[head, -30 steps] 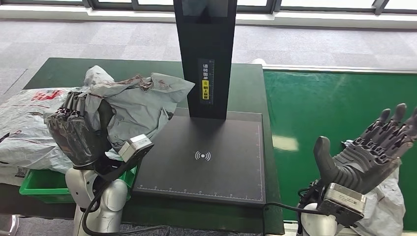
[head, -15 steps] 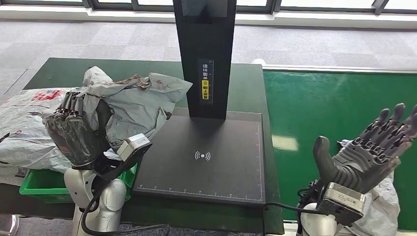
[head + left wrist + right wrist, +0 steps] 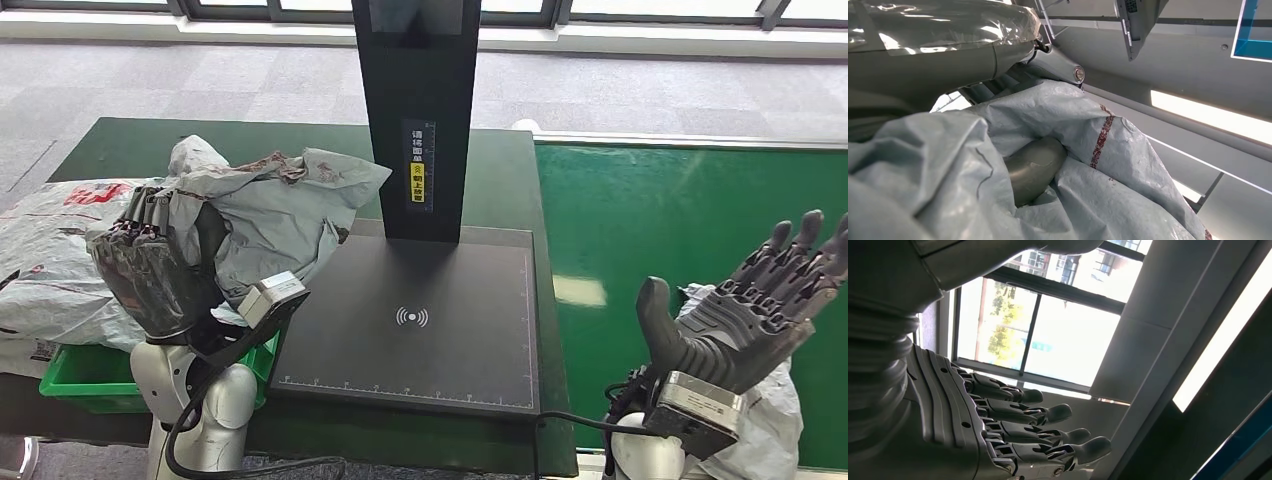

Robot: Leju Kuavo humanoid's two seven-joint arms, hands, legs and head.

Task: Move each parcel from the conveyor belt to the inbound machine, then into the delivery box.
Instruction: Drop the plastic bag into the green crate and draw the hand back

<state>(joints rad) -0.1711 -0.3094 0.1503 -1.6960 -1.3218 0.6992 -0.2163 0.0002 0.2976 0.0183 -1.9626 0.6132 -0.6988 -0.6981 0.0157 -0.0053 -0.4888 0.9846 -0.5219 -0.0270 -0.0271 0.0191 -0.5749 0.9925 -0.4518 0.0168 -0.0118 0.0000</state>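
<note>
My left hand (image 3: pixel 155 275) grips a crumpled grey parcel (image 3: pixel 270 215), held above the table just left of the black inbound machine platform (image 3: pixel 415 325). In the left wrist view the grey bag (image 3: pixel 1088 165) wraps around my thumb (image 3: pixel 1033 167). My right hand (image 3: pixel 745 310) is raised, palm up and fingers spread, holding nothing, over the near end of the green conveyor belt (image 3: pixel 680 220). A white parcel (image 3: pixel 765 425) lies on the belt under that hand, partly hidden by it. The right wrist view has the spread fingers (image 3: pixel 1048 432) against a ceiling and window.
The machine's black post (image 3: pixel 418 110) rises behind the platform. A green delivery box (image 3: pixel 95 375) sits at the near left, with a white bagged parcel (image 3: pixel 50 250) lying over it. The dark green table (image 3: pixel 500 180) runs beneath the machine.
The grey parcel and my left hand have stayed in place. The white parcel has shifted slightly left under my right hand, which has barely moved.
</note>
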